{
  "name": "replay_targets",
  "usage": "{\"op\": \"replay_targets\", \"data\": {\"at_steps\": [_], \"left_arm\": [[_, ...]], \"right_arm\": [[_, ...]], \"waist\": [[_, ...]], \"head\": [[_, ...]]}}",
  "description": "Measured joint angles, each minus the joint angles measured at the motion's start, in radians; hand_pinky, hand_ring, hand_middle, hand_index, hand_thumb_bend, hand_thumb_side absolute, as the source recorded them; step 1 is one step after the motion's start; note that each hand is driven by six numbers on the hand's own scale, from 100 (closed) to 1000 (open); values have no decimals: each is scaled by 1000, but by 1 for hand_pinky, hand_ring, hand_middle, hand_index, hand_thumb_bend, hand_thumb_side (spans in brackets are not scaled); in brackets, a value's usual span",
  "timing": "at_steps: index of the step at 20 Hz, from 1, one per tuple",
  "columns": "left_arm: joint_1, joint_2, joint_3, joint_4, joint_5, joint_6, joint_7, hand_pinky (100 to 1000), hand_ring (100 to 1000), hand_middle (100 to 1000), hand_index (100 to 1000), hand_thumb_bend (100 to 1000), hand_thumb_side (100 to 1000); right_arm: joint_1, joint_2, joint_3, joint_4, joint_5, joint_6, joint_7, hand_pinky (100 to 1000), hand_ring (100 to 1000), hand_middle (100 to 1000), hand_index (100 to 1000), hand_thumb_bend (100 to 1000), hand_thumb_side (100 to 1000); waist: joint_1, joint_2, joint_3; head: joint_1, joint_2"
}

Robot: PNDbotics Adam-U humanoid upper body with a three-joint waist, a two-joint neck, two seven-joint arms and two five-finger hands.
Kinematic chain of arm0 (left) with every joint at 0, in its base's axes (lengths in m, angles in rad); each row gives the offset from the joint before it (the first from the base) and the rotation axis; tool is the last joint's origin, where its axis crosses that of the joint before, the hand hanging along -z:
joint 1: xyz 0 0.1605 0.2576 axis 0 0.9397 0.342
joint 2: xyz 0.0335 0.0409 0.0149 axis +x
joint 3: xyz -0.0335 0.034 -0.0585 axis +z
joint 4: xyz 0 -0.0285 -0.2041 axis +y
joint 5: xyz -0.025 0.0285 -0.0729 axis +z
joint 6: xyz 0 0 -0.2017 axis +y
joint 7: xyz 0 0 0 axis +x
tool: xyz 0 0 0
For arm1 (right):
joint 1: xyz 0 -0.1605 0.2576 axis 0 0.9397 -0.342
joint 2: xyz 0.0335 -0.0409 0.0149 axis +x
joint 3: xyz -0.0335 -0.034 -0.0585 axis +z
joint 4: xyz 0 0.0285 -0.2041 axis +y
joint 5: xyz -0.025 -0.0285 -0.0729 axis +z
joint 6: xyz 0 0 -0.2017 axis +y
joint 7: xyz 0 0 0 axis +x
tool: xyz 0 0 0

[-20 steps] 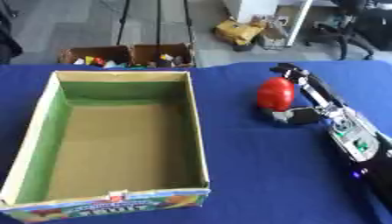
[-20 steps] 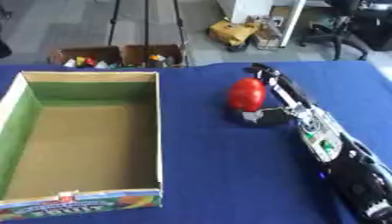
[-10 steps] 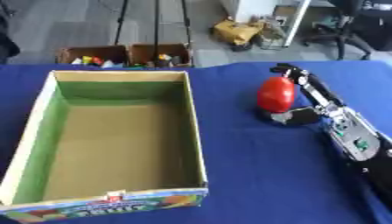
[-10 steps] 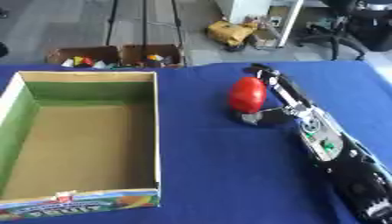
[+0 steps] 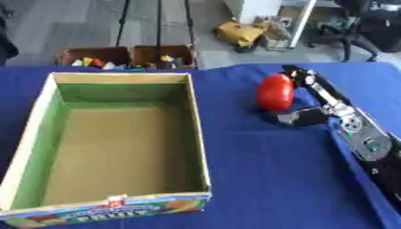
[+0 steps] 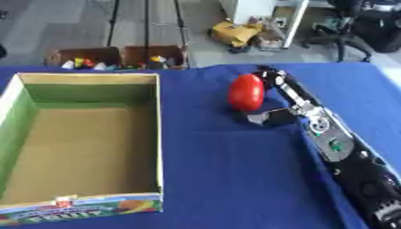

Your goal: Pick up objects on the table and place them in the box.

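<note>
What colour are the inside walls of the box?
Green, above a brown floor; the box shows this best in the left eye view.

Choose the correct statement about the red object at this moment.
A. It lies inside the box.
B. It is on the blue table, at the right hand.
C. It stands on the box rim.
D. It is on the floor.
B: the red object sits on the blue table against the right hand, outside the empty box.

Both eye views look down from head, sharing box (image 5: 117, 147) and blue table (image 5: 266, 179).
</note>
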Motion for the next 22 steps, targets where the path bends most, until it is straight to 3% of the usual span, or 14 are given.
{"op": "replay_targets", "data": {"at_steps": [11, 14, 15, 22], "left_arm": [[0, -2, 0, -5, -12, -1, 1, 571, 705, 679, 889, 100, 808], [-1, -8, 0, -6, -14, -1, 1, 571, 704, 679, 889, 100, 800], [-1, -8, 0, -6, -15, -1, 1, 570, 703, 679, 889, 100, 809], [-1, -8, 0, -6, -17, -1, 1, 570, 701, 678, 889, 100, 811]], "right_arm": [[-6, 0, 0, -7, -100, 52, 27, 480, 990, 296, 796, 594, 316], [-10, 0, 0, -8, -99, 68, 17, 472, 983, 280, 781, 629, 274], [-11, 0, 0, -8, -98, 73, 13, 469, 979, 280, 779, 597, 290], [-19, 4, 0, -17, -81, 88, -20, 437, 923, 247, 746, 604, 235]], "waist": [[-7, 0, 8], [-11, 1, 15], [-12, 2, 17], [-15, 10, 21]], "head": [[-4, -1], [-10, -4], [-11, -6], [-18, -11]]}}
